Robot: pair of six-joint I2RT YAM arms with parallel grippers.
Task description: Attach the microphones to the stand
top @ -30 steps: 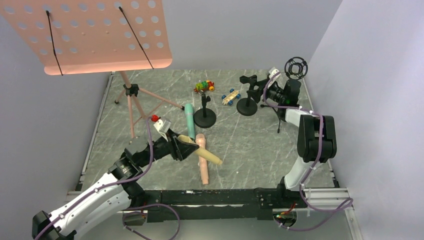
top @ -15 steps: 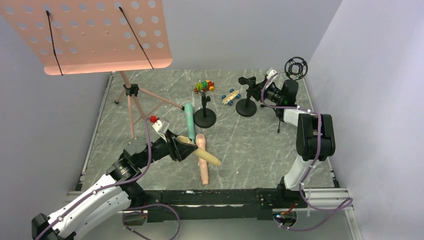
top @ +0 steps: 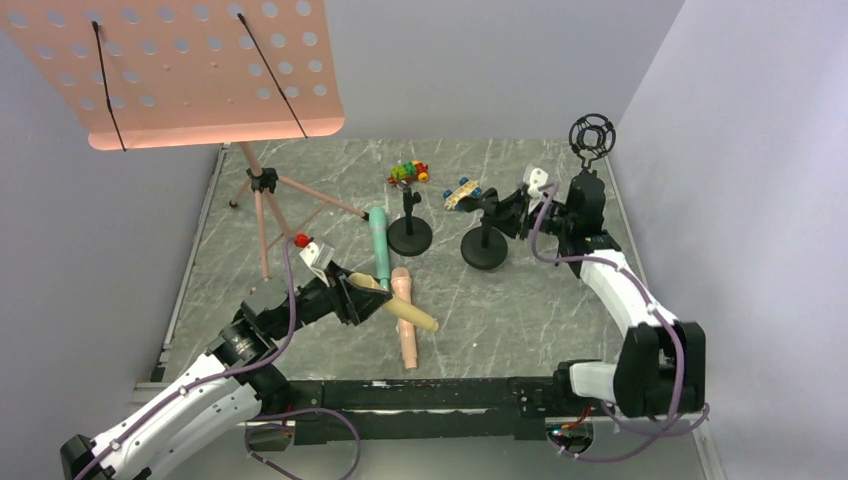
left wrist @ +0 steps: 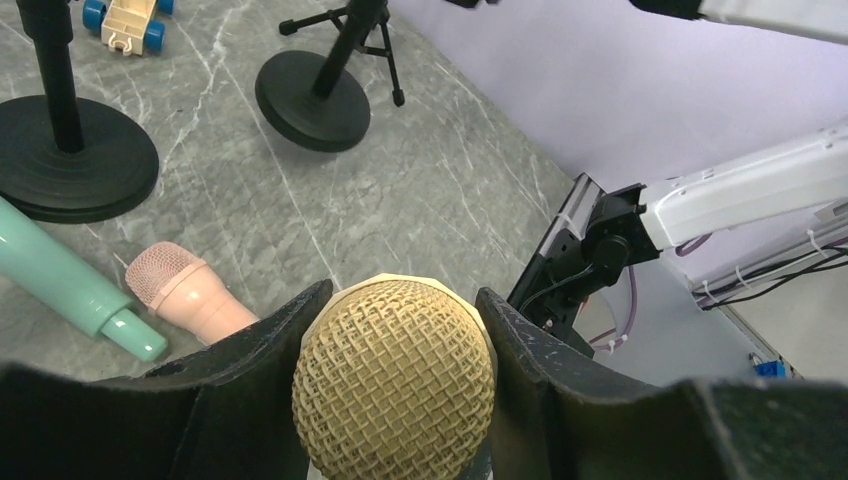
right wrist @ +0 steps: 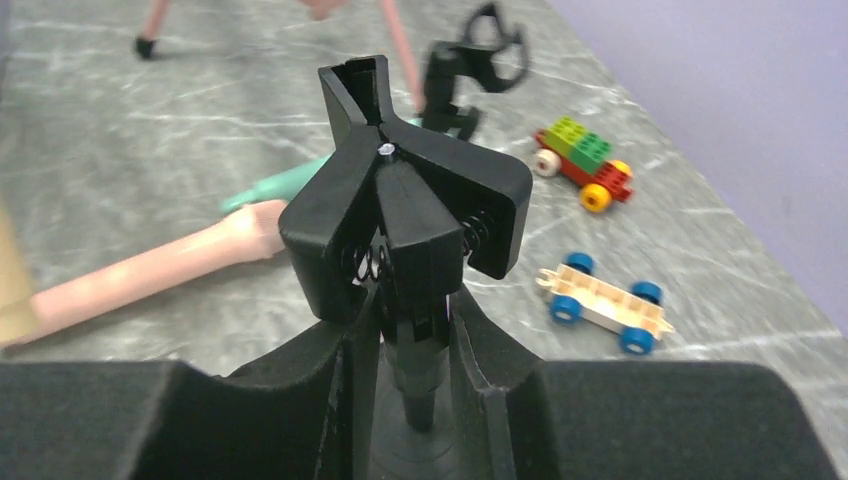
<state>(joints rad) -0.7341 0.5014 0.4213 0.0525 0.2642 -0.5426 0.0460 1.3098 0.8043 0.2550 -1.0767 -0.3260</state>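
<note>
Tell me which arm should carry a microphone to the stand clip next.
Left. The left gripper holds the yellow microphone, handle pointing outward. The right gripper is shut on the stand just below its clip, so it is occupied, likely steadying that.

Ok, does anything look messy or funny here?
The pink microphone and the green microphone lie flat on the table, not clipped in, and a brick car and a wooden car sit at the back: toys among music gear.

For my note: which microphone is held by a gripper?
The pale yellow microphone, in the left gripper; the peach-pink microphone and the mint-green microphone lie on the table.
</note>
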